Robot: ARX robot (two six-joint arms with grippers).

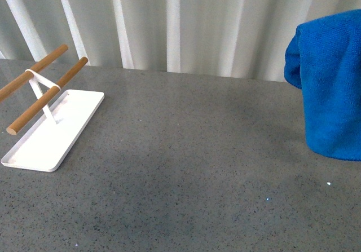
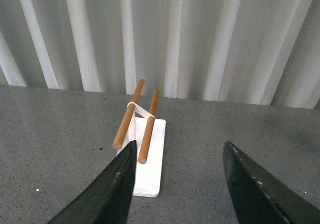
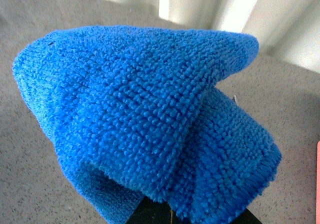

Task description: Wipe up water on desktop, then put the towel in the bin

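Hanging bunched, plush blue towel — right fingers grasping it — left fingers spread.

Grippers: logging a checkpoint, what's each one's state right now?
Left gripper: open, empty.
Right gripper: closed on the bright blue plush microfibre towel, held above the speckled dark-grey desktop.

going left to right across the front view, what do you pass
white tray with wooden bars → bare stretch of desktop → blue towel, held up at the right edge
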